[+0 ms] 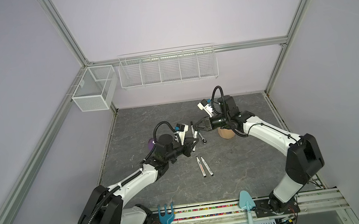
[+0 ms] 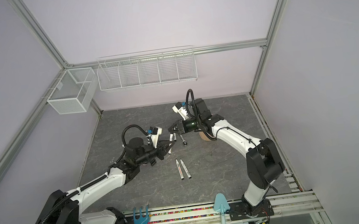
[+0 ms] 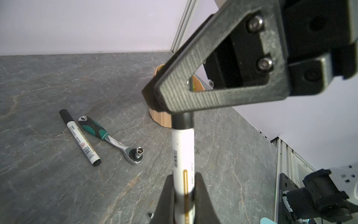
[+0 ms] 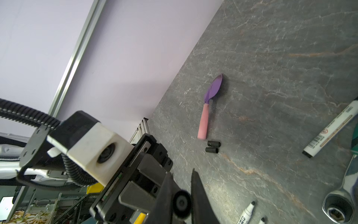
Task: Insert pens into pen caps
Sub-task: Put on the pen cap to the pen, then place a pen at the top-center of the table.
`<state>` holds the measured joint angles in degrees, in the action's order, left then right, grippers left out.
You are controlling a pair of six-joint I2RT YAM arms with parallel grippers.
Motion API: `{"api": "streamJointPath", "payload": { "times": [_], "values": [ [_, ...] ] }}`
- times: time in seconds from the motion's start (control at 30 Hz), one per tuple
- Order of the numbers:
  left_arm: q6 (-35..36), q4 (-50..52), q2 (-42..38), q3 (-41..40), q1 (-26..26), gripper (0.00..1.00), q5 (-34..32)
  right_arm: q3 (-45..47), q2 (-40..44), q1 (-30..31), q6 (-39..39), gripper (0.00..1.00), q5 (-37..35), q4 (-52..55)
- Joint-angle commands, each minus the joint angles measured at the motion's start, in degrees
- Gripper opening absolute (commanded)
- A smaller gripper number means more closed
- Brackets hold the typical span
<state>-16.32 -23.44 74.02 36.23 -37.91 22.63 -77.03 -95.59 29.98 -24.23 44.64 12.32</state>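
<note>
Grey tabletop [image 1: 238,174]. Clamped pen [image 3: 183,155] in left gripper [image 3: 184,175], cap [image 3: 183,121] in right gripper [image 4: 181,174], joining. Finished one pen [image 3: 79,136]; left two pens [image 1: 204,166], two caps [image 4: 212,147].

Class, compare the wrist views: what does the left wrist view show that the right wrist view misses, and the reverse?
Left wrist only: the tan cup and the white barrel of the held pen. Right wrist only: the purple spoon, two loose pen caps by its pink handle, and two uncapped pens. Both: the ratchet wrench and the labelled pen beside it on the grey table.
</note>
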Motion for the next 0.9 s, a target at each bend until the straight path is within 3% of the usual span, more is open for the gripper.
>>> {"api": "streamJointPath", "payload": {
  "times": [0.0, 0.13, 0.27, 0.4, 0.57, 0.77, 0.87],
  "values": [
    [0.84, -13.42, -0.92, 0.72, -0.22, 0.00, -2.47, 0.29, -0.63, 0.41, -4.13, 0.15, 3.06, 7.32],
    [0.78, -14.49, 2.38, -0.83, -0.32, 0.00, -1.23, -1.35, 0.85, -0.43, -7.52, 0.56, 0.68, 3.26],
    [-0.51, -15.68, 5.45, -2.12, -0.33, 0.00, -1.77, -0.83, 4.03, -2.87, -11.51, 0.74, -4.83, -3.27],
    [-5.20, -20.81, 8.49, -4.31, 0.42, 0.00, -5.05, 2.84, 9.22, -5.43, -13.86, 0.77, -11.35, -8.97],
    [-9.55, -19.73, 12.24, -3.73, 2.48, 0.00, -7.93, 6.39, 14.30, -6.08, -11.43, 0.77, -17.04, -8.15],
    [-10.57, -8.85, 17.24, 0.76, 5.59, 0.00, -15.70, 8.24, 15.71, -6.08, -8.96, 0.76, -19.15, -3.62],
    [-7.84, -1.84, 22.24, 6.42, 5.92, 0.00, -14.66, 9.33, 15.88, -6.02, -8.99, 0.76, -19.41, -3.22]
  ]
}}
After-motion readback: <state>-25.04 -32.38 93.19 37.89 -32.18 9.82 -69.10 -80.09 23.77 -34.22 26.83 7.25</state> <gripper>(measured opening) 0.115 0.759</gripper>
